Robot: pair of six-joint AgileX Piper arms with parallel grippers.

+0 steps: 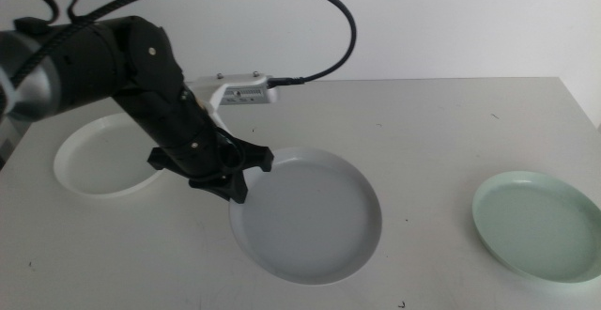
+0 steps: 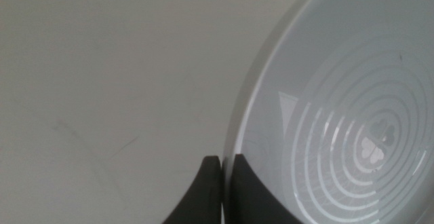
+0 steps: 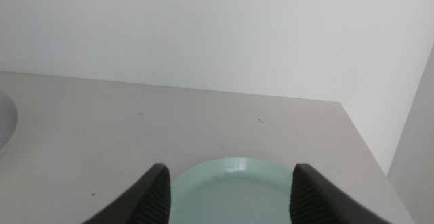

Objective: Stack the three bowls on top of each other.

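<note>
Left claw (image 1: 230,174) pinches the rim of the grey-blue bowl (image 1: 310,216) at the edge facing the white bowl (image 1: 103,160), its jaws clenched on the rim. The white bowl lies just beside it, nothing between. The mint bowl (image 1: 540,225) sits well apart on the tabletop (image 1: 423,122), in front of and lower than the released, waiting right claw (image 3: 227,190).

1. Your middle view looks forward and down over the table (image 1: 423,113), taking in all three bowls.
2. Your left wrist view sits very close above the grey-blue bowl (image 2: 352,115), also central in the middle view (image 1: 310,216).
3. Your right wrist view faces the wall over the mint bowl (image 3: 230,193).
</note>
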